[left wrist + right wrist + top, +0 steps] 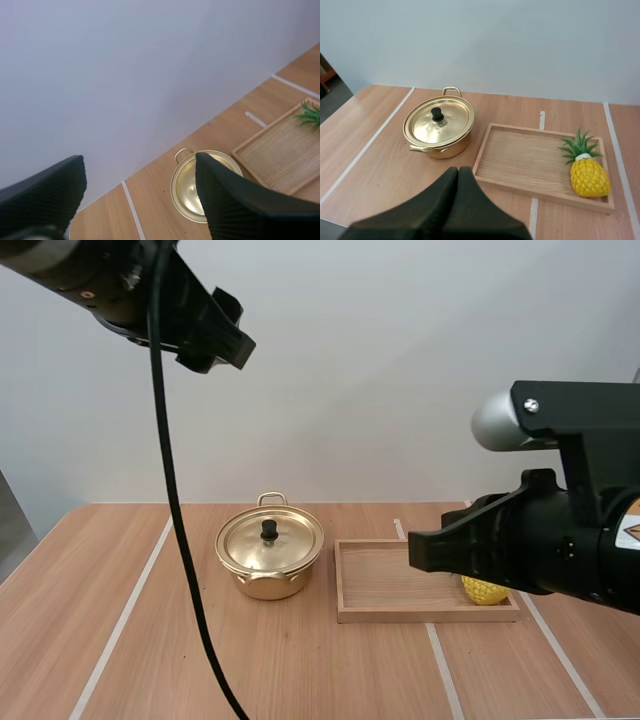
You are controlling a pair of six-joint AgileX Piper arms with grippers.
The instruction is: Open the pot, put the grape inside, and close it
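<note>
A gold pot point(270, 558) with its lid on and a black knob point(269, 531) stands at the middle of the table. A yellow toy pineapple point(484, 591) lies at the right end of the wooden tray point(345, 585); I see no grapes. My left gripper point(225, 340) hangs high above the table's left, open, with the pot point(190, 192) far below between its fingers point(50, 195). My right gripper point(420, 550) is shut on nothing, raised over the tray's right part. In the right wrist view the shut gripper point(457, 172) points between pot point(439, 125) and tray point(530, 160), pineapple point(589, 175) beside.
The tray sits just right of the pot with a small gap. White lines point(125, 615) run across the wooden tabletop. A plain wall stands behind the table. Bare wood lies left of and in front of the pot.
</note>
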